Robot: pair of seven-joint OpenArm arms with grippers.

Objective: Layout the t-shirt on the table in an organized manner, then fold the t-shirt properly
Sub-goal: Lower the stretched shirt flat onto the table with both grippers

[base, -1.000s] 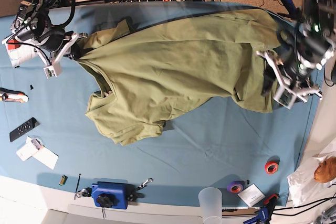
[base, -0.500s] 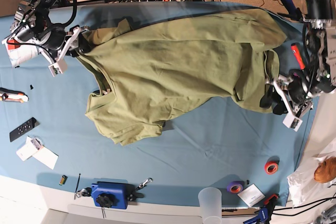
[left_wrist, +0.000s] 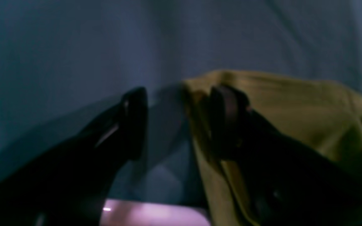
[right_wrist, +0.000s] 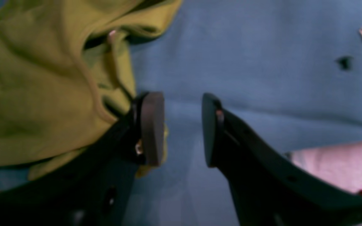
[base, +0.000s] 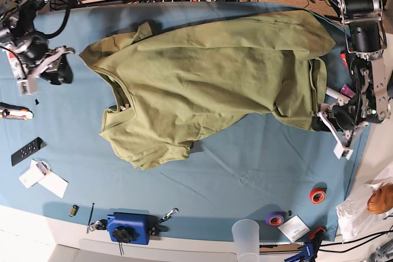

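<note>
Olive-green cotton, the t-shirt point(base: 209, 84) lies spread but rumpled across the upper middle of the table point(base: 245, 176), collar toward the base view's left and hem bunched at the right. One lower sleeve is folded under itself near the shirt's bottom edge.

At the hem side, the left gripper point(base: 328, 124) sits low, just beside the cloth; in its wrist view the jaws stand apart, one black finger point(left_wrist: 228, 122) against the fabric edge, nothing pinched between them.

Off the shirt's upper-left corner, the right gripper point(base: 52, 69) is clear of the cloth, jaws parted over bare teal.

Tape rolls point(base: 317, 196), a blue tool point(base: 129, 228) and a clear cup point(base: 247, 237) lie along the near edge.
</note>
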